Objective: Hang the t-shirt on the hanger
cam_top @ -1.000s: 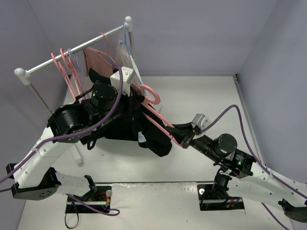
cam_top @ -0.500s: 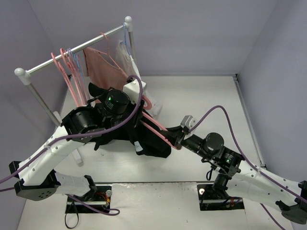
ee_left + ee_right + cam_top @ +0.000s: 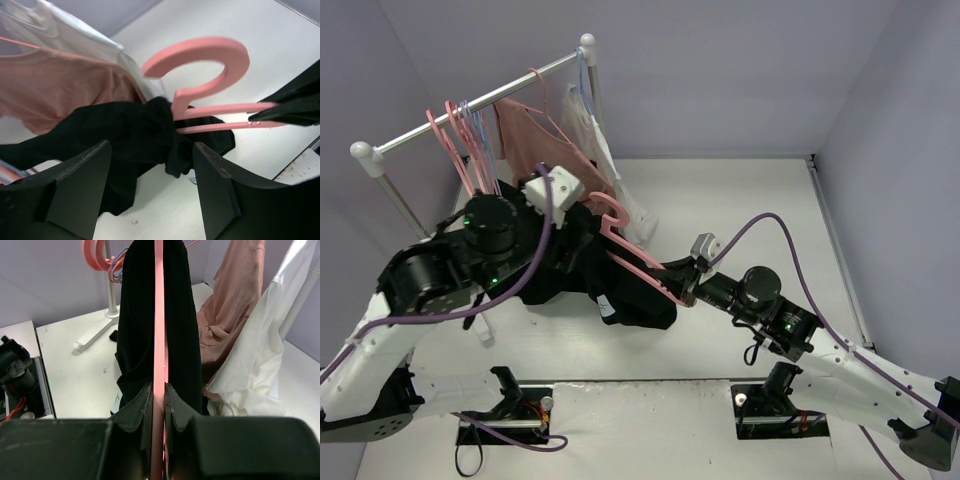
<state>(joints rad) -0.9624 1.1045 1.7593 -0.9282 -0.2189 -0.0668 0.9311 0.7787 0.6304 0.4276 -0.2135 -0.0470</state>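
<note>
The pink hanger [image 3: 638, 258] is held edge-on by my right gripper [image 3: 158, 390], shut on the frame's lower end. The black t-shirt [image 3: 620, 290] is draped over that frame, hanging down both sides of the hanger [image 3: 159, 315] in the right wrist view. Its hook [image 3: 210, 55] sticks out clear of the t-shirt [image 3: 125, 130], whose collar is bunched at the neck. My left gripper [image 3: 150, 190] stands open just short of the cloth, nothing between its fingers [image 3: 75, 195].
A clothes rail [image 3: 470, 115] stands at the back left with several spare hangers [image 3: 455, 140], a dusty-pink garment [image 3: 525, 135] and a white garment [image 3: 605, 150] hanging close behind the t-shirt. The rack's foot [image 3: 100, 330] rests on the table.
My left gripper has opened, let go of the black t-shirt and drawn back to the left. The right gripper has carried the hanger lower and a little left.
</note>
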